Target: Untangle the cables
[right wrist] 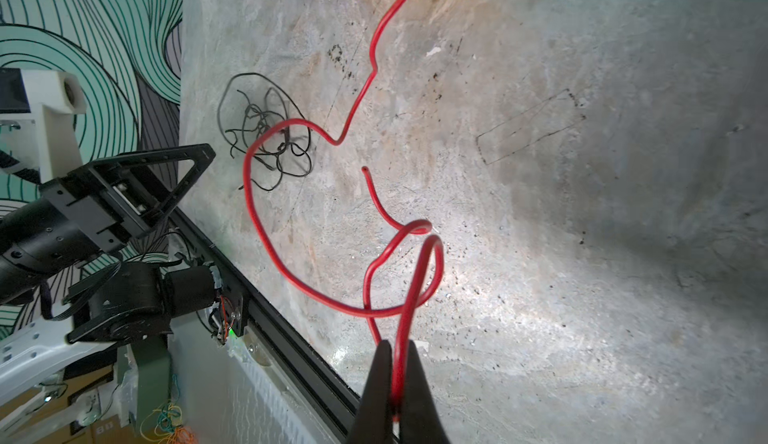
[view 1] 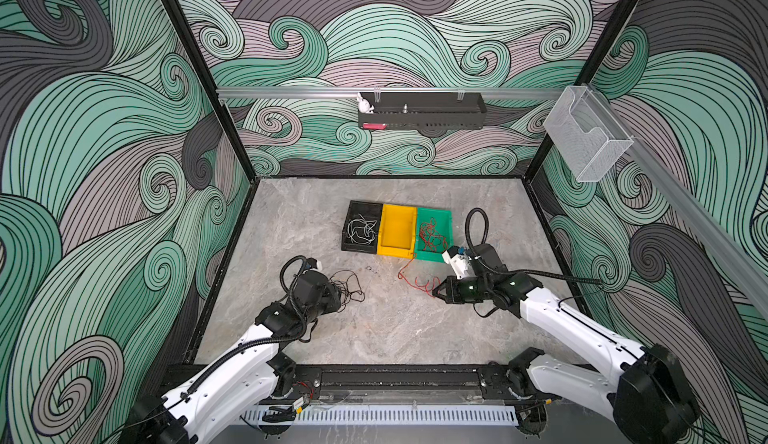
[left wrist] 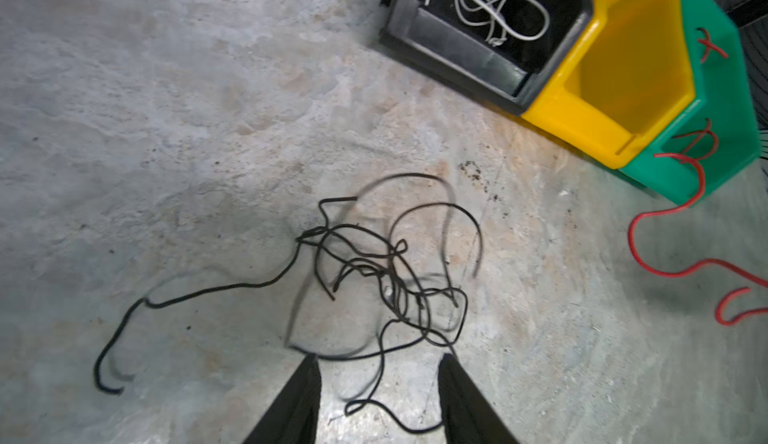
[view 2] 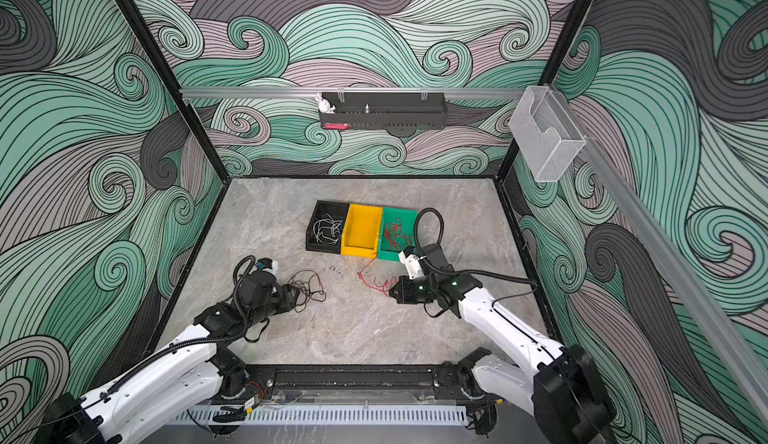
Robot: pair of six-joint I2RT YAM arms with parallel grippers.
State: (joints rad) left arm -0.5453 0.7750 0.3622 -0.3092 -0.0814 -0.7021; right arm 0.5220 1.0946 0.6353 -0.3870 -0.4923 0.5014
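Risk: green bin (view 1: pixel 444 221), mid-frame, dragged w/ red cable (right wrist: pixel 248 188) draped over rim & pinched in right jaws; left jaws apart.

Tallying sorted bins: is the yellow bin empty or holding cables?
Empty. In both top views and the left wrist view, the yellow bin shows only bare yellow floor, no wire inside.

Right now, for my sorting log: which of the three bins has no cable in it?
The yellow bin, the middle one: its inside is bare. The black bin holds white cables, the green bin red cables.
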